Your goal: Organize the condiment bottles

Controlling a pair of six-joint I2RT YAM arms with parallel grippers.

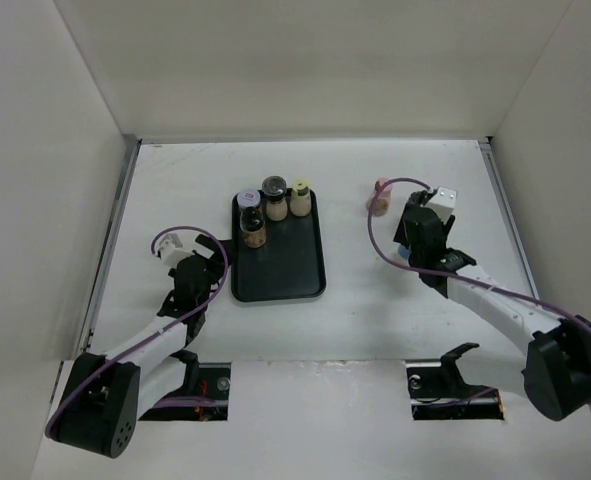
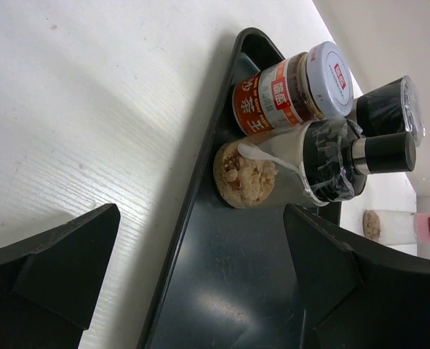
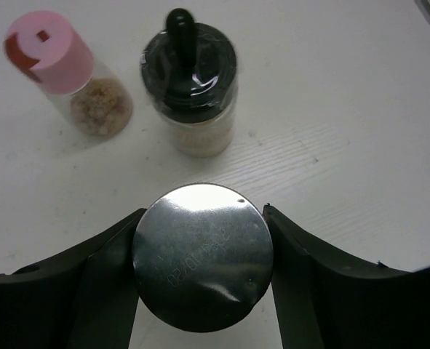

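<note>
Silver-lidded jar is clamped between the right gripper fingers, off-tray at right, likely for transfer. Pink-capped bottle and black-capped bottle are parked on the table just beyond. Four bottles are grouped at the tray far end. Left gripper is held spread and empty at the tray's left edge.

I see a white worktop with a faint wood grain, boxed in by plain off-white panels: a back wall, a left wall and a right wall. A grey strip runs along the worktop's left edge. Two rectangular cut-outs sit near its front edge. The light is soft and even, with a pale sheen on the surface.
</note>
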